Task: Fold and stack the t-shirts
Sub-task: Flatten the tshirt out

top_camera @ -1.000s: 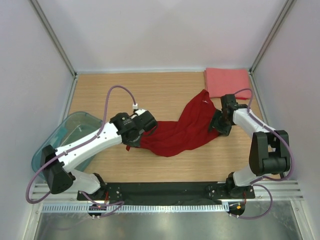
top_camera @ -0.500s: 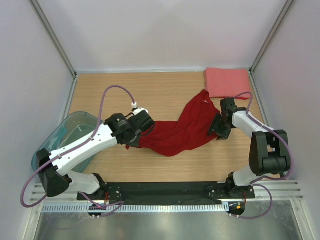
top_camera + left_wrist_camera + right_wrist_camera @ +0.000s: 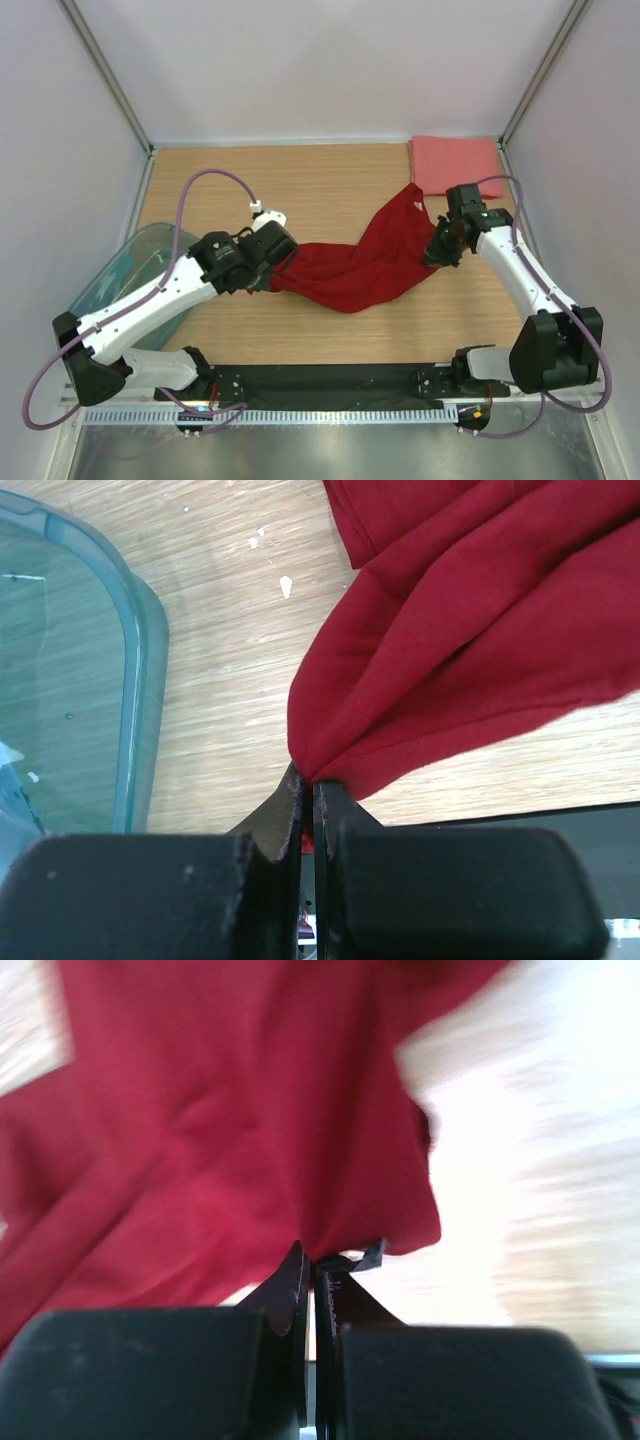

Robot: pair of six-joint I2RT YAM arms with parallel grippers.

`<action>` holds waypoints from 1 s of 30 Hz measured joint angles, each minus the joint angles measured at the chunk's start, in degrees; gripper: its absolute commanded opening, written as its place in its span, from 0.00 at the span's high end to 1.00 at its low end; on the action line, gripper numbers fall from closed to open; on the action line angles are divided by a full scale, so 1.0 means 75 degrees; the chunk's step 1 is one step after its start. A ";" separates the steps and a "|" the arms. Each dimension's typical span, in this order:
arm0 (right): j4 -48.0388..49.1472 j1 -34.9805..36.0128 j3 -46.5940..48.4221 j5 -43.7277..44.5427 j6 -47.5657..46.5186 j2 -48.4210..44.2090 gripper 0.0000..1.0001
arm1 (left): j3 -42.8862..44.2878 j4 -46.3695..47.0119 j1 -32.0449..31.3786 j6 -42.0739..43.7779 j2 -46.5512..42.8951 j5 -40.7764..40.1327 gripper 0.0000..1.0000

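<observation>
Left pincer point(image 3: 305, 780) and right pincer point(image 3: 312, 1260) are both pinching opposite ends of the dark red shirt point(image 3: 350, 272), likely stretching it over the tabletop point(image 3: 250, 180) for folding; pink shirt point(image 3: 455, 165) is sitting folded, far-right corner.

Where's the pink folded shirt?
In the top view, the pink folded shirt lies in the far right corner of the table, just beyond the right pincer and the dark red shirt.

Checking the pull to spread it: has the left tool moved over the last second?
Yes. The left tool, shut on the dark red cloth t-shirt, has risen slightly.
</observation>
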 measured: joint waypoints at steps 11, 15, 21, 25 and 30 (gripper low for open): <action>0.1641 0.0935 0.2565 -0.1749 0.0335 0.3754 0.62 | 0.0012 0.0184 0.0000 0.0216 0.0501 0.0009 1.00; 0.1107 0.0810 0.2381 -0.1279 -0.0230 0.2804 0.52 | 0.0012 0.0286 0.0000 0.0210 0.0595 0.0032 1.00; 0.0828 0.0425 0.0976 -0.0621 -0.0833 0.1256 0.52 | -0.0020 0.0286 0.0000 0.0207 0.0469 0.0047 1.00; 0.1055 0.0402 -0.0122 -0.0554 -0.0874 0.1466 0.50 | -0.0029 0.0289 0.0000 0.0210 0.0393 0.0102 1.00; 0.1524 0.0402 -0.0711 -0.0635 -0.0909 0.2066 0.49 | -0.0026 0.0286 0.0000 0.0265 0.0393 0.0166 1.00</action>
